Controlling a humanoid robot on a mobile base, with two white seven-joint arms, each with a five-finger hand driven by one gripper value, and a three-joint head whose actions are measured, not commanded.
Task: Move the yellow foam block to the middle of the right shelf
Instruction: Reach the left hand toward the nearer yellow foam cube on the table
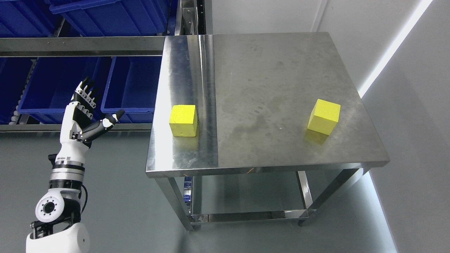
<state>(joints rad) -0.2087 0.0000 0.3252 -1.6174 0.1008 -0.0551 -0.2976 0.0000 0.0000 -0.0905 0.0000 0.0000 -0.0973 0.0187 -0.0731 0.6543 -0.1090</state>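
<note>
Hovering lower left, fingers spread, holding nothing: left hand [85, 114] | blue bins [63, 88] upper left, contents unseen | two yellow foam blocks [183, 120] [324, 116] on table [274, 70]

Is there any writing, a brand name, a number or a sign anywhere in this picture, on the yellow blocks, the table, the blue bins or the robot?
None can be read.
Left yellow block: blank.
Right yellow block: blank.
Steel table: only smudges.
Blue bins: no labels visible.
Left hand and arm: no print visible.

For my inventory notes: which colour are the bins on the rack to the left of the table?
The bins are dark blue, seen best in the head view, behind the raised left hand.
</note>
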